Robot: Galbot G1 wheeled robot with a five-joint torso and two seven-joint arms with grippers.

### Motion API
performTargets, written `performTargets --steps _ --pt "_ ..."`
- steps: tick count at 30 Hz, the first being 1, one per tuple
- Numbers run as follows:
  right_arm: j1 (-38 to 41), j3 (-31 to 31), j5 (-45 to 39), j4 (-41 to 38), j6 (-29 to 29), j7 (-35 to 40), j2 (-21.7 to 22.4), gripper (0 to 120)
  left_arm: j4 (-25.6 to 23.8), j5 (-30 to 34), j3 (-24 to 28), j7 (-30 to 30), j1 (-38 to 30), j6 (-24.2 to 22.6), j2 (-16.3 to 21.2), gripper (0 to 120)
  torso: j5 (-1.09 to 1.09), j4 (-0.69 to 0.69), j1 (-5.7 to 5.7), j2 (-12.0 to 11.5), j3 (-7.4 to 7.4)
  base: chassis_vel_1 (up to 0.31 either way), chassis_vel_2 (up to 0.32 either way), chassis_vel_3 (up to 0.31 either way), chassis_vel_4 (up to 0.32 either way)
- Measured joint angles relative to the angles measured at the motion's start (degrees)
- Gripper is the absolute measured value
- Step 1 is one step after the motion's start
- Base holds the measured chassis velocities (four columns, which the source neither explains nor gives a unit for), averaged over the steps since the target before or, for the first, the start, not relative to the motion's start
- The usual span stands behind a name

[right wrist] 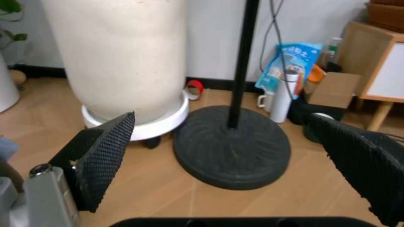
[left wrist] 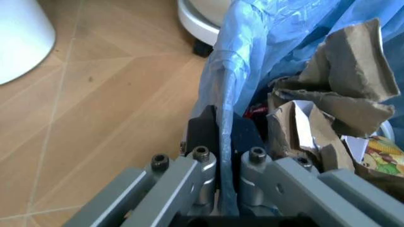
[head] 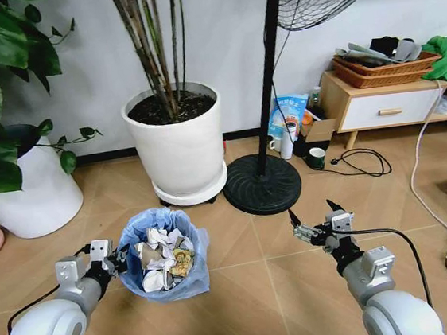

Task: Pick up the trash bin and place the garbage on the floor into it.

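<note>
No legible text on anything

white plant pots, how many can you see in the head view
2. A large round white ceramic plant pot stands on a white saucer at centre, beside the black fan base. Another rounded white pot sits at far left, partly cut off.

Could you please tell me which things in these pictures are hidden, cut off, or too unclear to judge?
- Head view: the small round dark trash bin has its walls covered by the draped crinkly light blue bag.
- Left wrist view: the left gripper clamps the bag-covered rim; crumpled brown and white garbage hides the bin's depth.
- Right wrist view: the open right gripper is cut off by the edges.
</note>
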State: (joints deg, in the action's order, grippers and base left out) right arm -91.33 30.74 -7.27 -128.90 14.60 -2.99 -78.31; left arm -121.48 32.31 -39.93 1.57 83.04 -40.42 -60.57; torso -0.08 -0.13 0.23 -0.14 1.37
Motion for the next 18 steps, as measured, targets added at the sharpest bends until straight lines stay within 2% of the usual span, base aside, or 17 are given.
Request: performTargets --steps 18 --pt "0.6 -0.9 0.0 0.8 -0.4 -0.1 0.3 100 -0.1 -0.2 -0.2 -0.1 0.1 0.0 -0.3 0 0.02 -0.01 0.0 0.0 0.0 0.16 0.165 -0.162 -0.169"
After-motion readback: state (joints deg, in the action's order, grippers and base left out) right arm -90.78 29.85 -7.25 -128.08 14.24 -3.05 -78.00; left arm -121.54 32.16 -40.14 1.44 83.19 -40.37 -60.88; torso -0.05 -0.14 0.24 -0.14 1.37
